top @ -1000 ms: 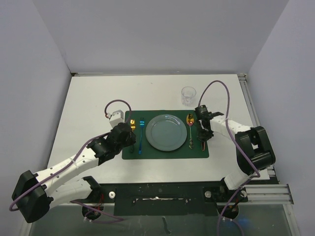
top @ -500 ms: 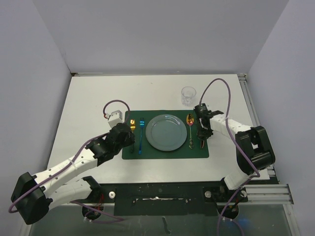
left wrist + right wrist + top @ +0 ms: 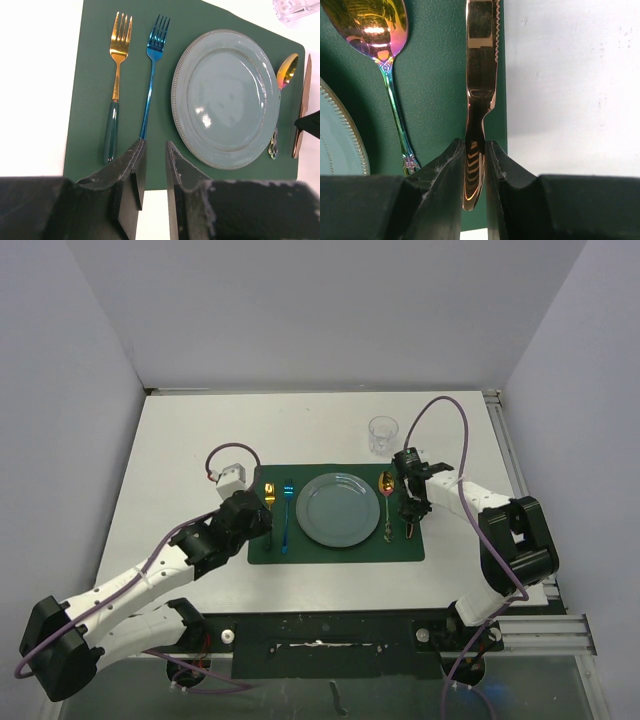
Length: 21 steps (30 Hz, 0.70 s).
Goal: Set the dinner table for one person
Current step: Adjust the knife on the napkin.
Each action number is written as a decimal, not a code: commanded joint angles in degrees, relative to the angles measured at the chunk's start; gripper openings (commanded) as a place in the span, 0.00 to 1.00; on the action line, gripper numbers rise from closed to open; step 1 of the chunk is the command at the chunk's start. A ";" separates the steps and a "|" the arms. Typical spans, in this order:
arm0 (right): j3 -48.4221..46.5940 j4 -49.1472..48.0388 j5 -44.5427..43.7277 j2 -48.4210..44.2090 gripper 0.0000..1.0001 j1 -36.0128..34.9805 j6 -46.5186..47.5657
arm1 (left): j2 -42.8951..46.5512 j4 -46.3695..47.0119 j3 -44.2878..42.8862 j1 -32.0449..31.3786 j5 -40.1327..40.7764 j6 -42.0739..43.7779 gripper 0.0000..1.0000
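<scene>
The dinner table (image 3: pixel 180 440) is the broad white top under everything. A dark green placemat (image 3: pixel 335 552) lies on it, with a pale blue-grey plate (image 3: pixel 338 510) at the mat's middle.

Furthest left of the plate, the left gripper (image 3: pixel 155 144) hangs over the near-left part of the mat. Its fingers are a little apart, and only green mat and white table show in the gap. One fingertip covers the handle end of the blue fork.

A gold fork (image 3: pixel 117 65) with a dark green handle lies well left of the plate. The blue fork (image 3: pixel 151 75) lies beside it, closer to the plate, and both have their tines pointing away from the arms.

Just right of the plate is an iridescent spoon (image 3: pixel 386 502), bowl at the far end. Right of that, along the mat's right edge, lies a copper-coloured knife (image 3: pixel 481 60). The right gripper (image 3: pixel 475 143) has its fingers pinching the knife's handle.

Beyond the plate and to its right, off the mat, a clear glass (image 3: pixel 382 434) stands upright on the table.
</scene>
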<state>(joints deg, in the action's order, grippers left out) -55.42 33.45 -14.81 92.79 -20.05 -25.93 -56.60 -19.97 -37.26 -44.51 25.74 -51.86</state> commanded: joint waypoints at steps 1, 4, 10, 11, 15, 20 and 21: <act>-1.85 -1.55 -0.64 -0.17 0.00 -0.83 -0.02 | 1.37 0.73 -0.63 0.47 1.01 0.51 0.19; -1.71 -1.64 -0.66 0.14 0.00 -0.79 0.04 | 1.21 0.71 -0.63 0.49 0.86 0.47 0.19; -1.71 -2.14 -0.06 1.40 0.00 -0.93 0.29 | 1.56 0.30 -0.63 0.57 0.93 0.53 0.19; -1.67 -2.23 0.02 1.60 0.00 -0.92 0.27 | 1.80 0.24 -0.63 0.57 1.03 0.53 0.19; -1.37 -2.72 0.28 2.65 0.00 -1.13 0.20 | 2.27 -0.12 -0.63 0.70 1.33 0.52 0.19; -1.40 -3.19 0.40 3.88 0.00 -1.28 0.27 | 2.47 -0.47 -0.63 0.82 1.42 0.48 0.19; -1.44 -3.21 0.47 3.96 0.00 -1.31 0.27 | 2.51 -0.55 -0.63 0.83 1.42 0.50 0.19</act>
<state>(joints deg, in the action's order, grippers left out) -55.51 32.77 -14.48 95.48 -20.78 -25.87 -55.37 -20.93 -37.26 -44.07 25.82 -51.86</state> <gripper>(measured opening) 0.194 0.192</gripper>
